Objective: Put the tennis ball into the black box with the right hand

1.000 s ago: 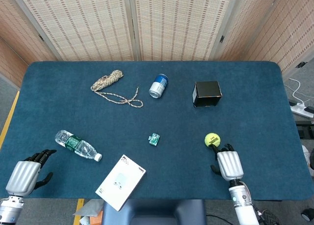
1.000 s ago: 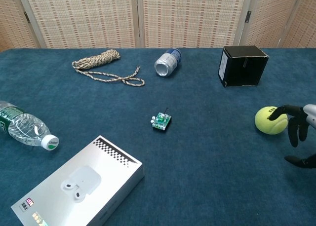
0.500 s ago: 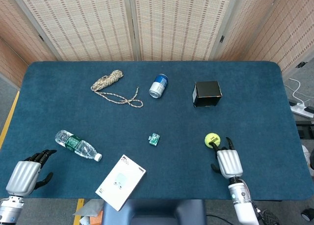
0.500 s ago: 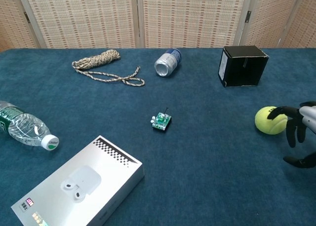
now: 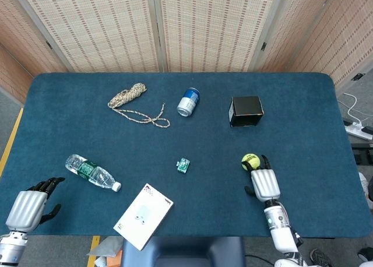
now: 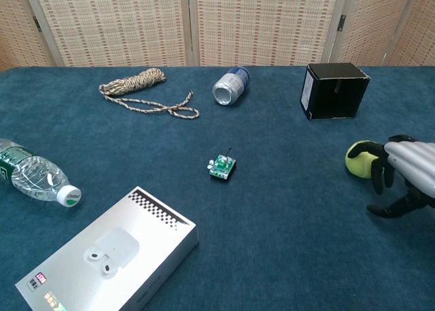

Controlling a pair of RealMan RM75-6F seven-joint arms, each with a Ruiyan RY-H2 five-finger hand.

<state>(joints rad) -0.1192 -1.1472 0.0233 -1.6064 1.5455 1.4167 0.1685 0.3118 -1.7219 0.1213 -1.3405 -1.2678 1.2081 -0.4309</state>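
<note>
Compared with a second ago, the right hand [image 5: 264, 183] is seen shifted toward the middle of the desk [image 5: 303, 104] and further up it, and its fingers [image 6: 378, 176] are now draped over the tennis ball [image 5: 250, 161], where before only the fingertips touched the ball's near edge. The ball itself is seen nudged slightly toward the black box [image 5: 246, 111]. In the chest view the fingers are curved down across the ball's right side with the thumb spread low beneath it; whether the ball is truly clamped cannot be told. The ball is still resting on the desk, in front of the black box and a little to its right, well apart from it. The left hand [image 5: 28, 207] is unchanged at the near left corner of the desk, its fingers loosely apart and nothing held.

One of each thing is counted on the desk: one tennis ball, one black box, one can [image 5: 188, 101] lying on its side left of the box, one coil of rope [image 5: 134, 104] further left of the can, one small green gadget [image 5: 184, 165] in front of the can, one water bottle [image 5: 92, 172] lying down, and one white carton [image 5: 143, 215] near the front edge.
</note>
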